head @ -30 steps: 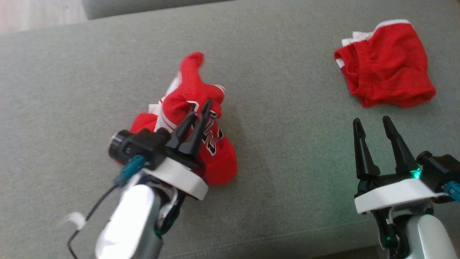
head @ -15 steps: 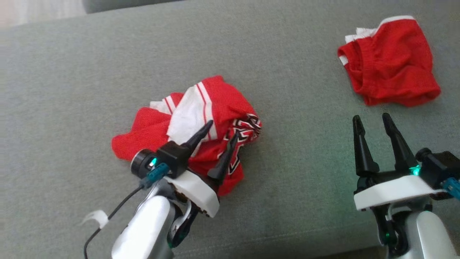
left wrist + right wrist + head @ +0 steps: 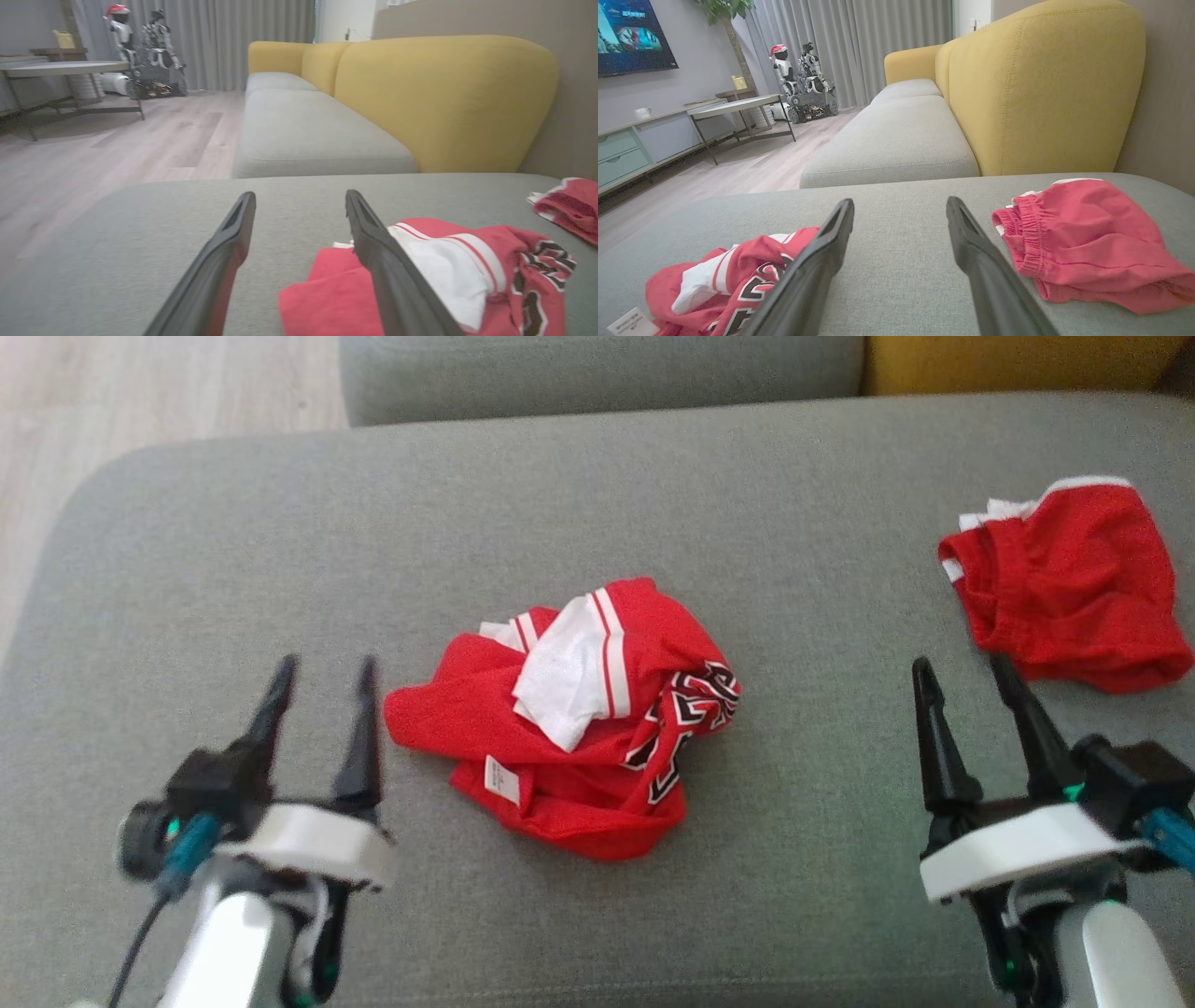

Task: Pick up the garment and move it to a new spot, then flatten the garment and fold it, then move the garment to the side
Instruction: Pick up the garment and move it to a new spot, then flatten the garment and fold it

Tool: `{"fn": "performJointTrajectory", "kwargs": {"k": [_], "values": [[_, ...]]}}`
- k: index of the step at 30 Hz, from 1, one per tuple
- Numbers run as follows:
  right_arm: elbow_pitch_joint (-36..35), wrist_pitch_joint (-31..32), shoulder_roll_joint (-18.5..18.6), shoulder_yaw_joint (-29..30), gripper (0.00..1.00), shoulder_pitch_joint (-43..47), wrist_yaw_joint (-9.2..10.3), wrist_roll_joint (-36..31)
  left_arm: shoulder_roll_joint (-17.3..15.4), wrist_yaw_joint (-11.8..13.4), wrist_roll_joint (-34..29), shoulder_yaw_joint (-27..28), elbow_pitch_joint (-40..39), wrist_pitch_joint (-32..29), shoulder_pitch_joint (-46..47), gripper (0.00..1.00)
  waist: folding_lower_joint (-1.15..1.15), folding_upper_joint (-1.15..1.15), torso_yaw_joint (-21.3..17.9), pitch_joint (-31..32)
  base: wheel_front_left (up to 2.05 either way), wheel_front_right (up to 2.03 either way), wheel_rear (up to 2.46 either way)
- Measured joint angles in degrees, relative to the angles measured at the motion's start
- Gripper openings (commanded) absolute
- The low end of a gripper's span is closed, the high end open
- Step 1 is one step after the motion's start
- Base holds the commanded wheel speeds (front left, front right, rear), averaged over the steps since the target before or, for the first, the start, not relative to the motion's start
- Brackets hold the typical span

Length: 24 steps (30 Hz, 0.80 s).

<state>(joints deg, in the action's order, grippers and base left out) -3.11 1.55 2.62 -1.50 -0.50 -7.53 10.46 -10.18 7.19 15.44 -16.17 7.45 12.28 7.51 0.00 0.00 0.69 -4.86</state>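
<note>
On the grey sofa cushion (image 3: 280,523), mid-seat: crumpled red garment (image 3: 560,747), neither gripper holding it.
Heaped rather than flat, with a white red-striped panel folded on top, black-and-white lettering bunched at the right side and a small white label (image 3: 501,780) at the near edge. Just beside its left edge, left gripper (image 3: 327,663), fingers spread wide with nothing between them; contact with the cloth hard to judge. Well off to the right, right gripper (image 3: 962,663), fingers likewise apart and empty, over bare cushion. Beyond that gripper, near the cushion's right end, red shorts (image 3: 1074,588) with white trim, well apart from the garment. Behind the seat, yellow backrest (image 3: 1008,359); at far left, pale wood floor (image 3: 140,392).
</note>
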Motion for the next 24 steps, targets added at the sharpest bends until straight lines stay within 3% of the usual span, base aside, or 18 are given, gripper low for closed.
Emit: {"fn": "performJointTrajectory", "kwargs": {"k": [7,24], "values": [[0.2,0.3,0.0,0.2,1.0,2.7,0.0,-0.4,-3.0,1.9,0.9,2.4,-3.9,-0.2,-7.4,1.0,0.0,0.0,1.7,3.2,0.0,0.0,0.0],[0.5,0.3,0.0,0.4,1.0,5.4,0.0,-1.0,-3.7,2.9,0.9,1.5,-7.3,-1.6,-13.4,1.0,0.0,0.0,1.9,5.8,0.0,0.0,0.0]]}}
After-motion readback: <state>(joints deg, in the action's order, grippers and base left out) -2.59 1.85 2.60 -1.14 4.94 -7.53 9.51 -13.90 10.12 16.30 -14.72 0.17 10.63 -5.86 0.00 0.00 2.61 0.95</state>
